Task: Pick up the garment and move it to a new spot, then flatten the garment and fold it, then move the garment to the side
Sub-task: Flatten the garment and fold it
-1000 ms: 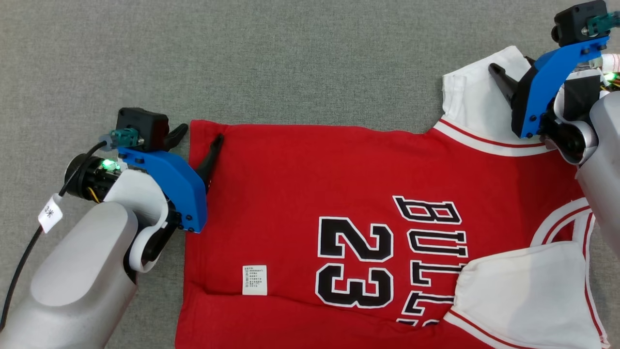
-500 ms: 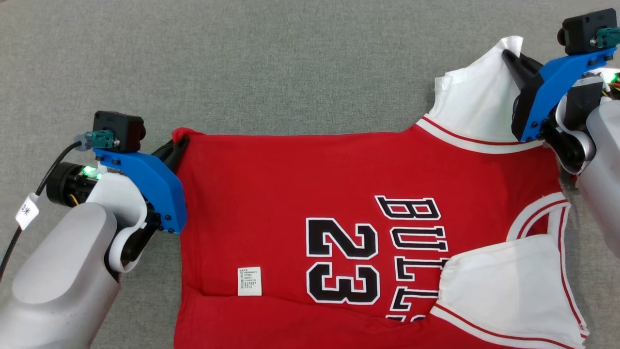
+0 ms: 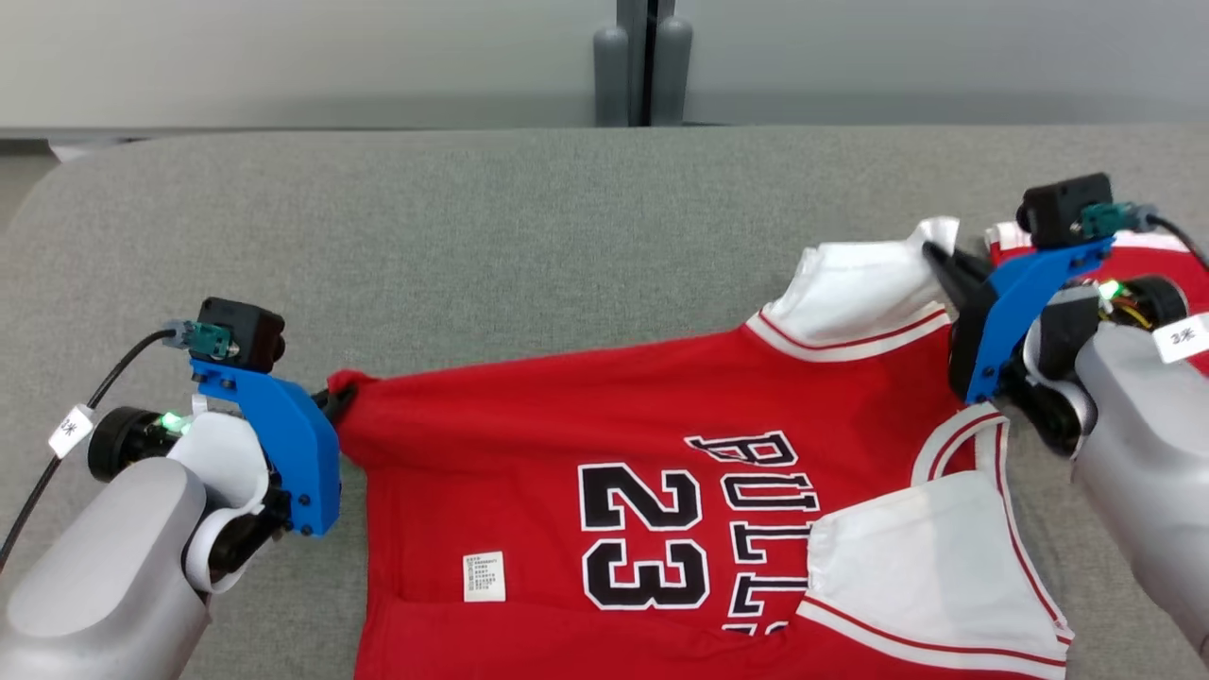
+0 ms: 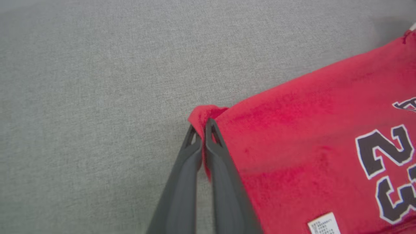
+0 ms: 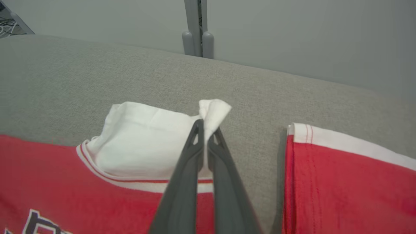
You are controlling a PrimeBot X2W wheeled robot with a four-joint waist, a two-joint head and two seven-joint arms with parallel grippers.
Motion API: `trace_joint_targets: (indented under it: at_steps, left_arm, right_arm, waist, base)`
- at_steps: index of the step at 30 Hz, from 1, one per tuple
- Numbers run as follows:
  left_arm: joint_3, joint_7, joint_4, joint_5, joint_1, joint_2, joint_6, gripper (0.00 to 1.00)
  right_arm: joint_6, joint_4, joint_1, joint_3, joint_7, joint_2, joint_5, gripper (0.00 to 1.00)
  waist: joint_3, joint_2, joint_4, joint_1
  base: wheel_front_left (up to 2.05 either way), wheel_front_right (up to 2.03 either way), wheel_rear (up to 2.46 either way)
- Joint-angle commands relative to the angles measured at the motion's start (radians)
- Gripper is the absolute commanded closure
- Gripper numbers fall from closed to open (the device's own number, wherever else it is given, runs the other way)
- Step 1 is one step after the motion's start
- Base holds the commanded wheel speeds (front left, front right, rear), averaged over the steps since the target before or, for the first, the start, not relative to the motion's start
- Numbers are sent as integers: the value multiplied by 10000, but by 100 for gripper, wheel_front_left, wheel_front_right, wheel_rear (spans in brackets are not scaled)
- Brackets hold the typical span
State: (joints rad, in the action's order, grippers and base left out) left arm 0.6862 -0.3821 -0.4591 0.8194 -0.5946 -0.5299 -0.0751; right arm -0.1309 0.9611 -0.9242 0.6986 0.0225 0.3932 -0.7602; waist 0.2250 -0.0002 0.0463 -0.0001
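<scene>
Red garment (image 3: 661, 397), lower edge off-frame

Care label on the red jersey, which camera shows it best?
Head view: the care label lies whole and flat on the red jersey, its full outline visible. The left wrist view catches it at the bottom edge, cut off and blurrier.

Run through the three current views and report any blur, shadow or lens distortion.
Head view: flat even light, jersey print sharp, no glare. Left wrist view: left gripper sharp at its tips, smeared near the lens; print slightly soft. Right wrist view: far edge of the grey table bows from the wide lens; right gripper blurred at its base.
</scene>
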Motion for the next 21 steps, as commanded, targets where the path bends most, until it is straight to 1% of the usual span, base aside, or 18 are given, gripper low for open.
trace_joint_targets:
  at_steps: [1,7,11,14,18,21]
  left_arm:
    - [42,-215,13,89,128,-95,-70,100]
    - [498,-1754,274,767,530,-527,-378,100]
    - [826,-2748,599,1249,822,-853,-487,100]
    - [973,-3049,757,1352,1001,-1064,-496,100]
    - [1198,-3429,755,1557,1236,-1190,-514,100]
    - [1341,-3656,756,1669,1394,-1248,-532,100]
  right_arm:
    - [2,-128,261,115,134,98,-121,100]
    - [2,-953,1309,868,1057,593,-712,100]
    - [2,-1472,1968,1301,1737,949,-1075,100]
    - [2,-2037,2467,1630,2310,1245,-1445,100]
    - [2,-2816,3018,1923,3006,1742,-1974,100]
    - [2,-3267,3361,2069,3452,1989,-2252,100]
  waist:
    - [-452,2,-334,1]
    - [-1378,2,-561,1]
    - [-1846,2,-681,1]
    - [-2053,2,-718,1]
    - [-2239,2,-798,1]
    - [-2286,2,-863,1]
  base:
    - [0,0,0]
    - [0,0,0]
    - [0,0,0]
    - [0,0,0]
    - [0,0,0]
    - [0,0,0]
